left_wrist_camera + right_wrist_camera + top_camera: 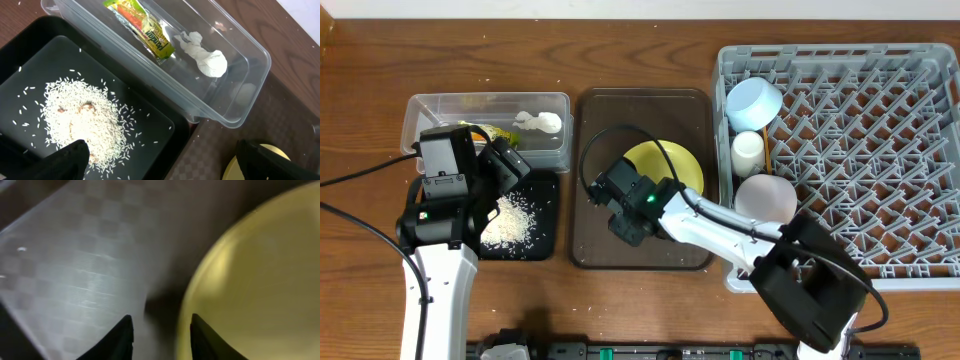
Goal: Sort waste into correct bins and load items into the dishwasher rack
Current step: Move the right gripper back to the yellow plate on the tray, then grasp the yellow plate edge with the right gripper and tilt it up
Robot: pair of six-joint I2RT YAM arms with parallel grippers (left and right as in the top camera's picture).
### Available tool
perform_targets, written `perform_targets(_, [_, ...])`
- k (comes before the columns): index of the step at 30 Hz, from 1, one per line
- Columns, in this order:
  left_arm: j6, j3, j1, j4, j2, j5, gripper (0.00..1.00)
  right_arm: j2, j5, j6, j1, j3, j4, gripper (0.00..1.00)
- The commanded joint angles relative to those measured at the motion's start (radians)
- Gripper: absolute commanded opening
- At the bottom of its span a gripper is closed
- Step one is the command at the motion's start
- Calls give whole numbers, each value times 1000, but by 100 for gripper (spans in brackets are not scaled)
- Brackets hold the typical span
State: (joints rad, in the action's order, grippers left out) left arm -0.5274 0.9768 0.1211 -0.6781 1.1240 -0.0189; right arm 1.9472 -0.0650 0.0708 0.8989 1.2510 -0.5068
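Right claw [618, 200]: from overhead we see it low over the brown serving tray [620, 120], at the left edge of the yellow plate [680, 165]. Its own body hides the fingers here, so this view does not tell us how far apart they are.
Left claw [508, 165]: from overhead it hangs over the far end of the black tray [548, 200], just beside the clear tub [420, 110].
Rack [860, 150]: only the overhead view shows it. The blue bowl [753, 103], white cup [748, 150] and pink bowl [765, 198] sit down its left side.
Left wrist view: the fingers [70, 160] are spread wide with nothing between them. The rice [80, 125] lies heaped in the black tray with stray grains around it. The wrapper [145, 30] and tissue [207, 60] lie in the tub, near each other but not touching. Only a sliver of the plate shows, cut off at the bottom edge.
Right wrist view: it is blurred. The fingers [125, 337] stand apart with the plate's rim in the gap between them. We cannot tell whether either finger touches the rim.
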Motion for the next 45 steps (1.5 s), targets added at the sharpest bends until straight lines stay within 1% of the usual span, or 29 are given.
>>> perform_targets(1, [-8,11,3,-3,1,12,96,-1,-116,16,25,16,18,38])
perform_targets(6, [-8,11,3,-3,1,12,96,0,-232,16,45,16,58,40])
perform_targets(14, [-8,11,3,-3,1,12,96,-5,-231,16,48,26,66,40])
perform_targets(18, [-8,11,3,-3,1,12,96,-27,-231,19,37,66,41,40])
perform_targets(20, [-8,11,3,-3,1,12,96,-41,-227,43,31,92,19,42])
perform_targets(22, [-8,11,3,-3,1,12,96,-55,-157,46,19,120,-9,47])
perform_targets(25, [-8,11,3,-3,1,12,96,-63,-3,46,-1,148,-51,47])
perform_targets(29, [-8,11,3,-3,1,12,96,-64,122,45,-45,151,-95,54])
perform_targets(32, [-8,11,3,-3,1,12,96,-64,143,29,-93,151,-122,54])
perform_targets(39, [-8,11,3,-3,1,12,96,-64,141,-42,-194,151,-111,55])
perform_targets(45, [-8,11,3,-3,1,12,96,-62,128,-56,-240,146,-116,54])
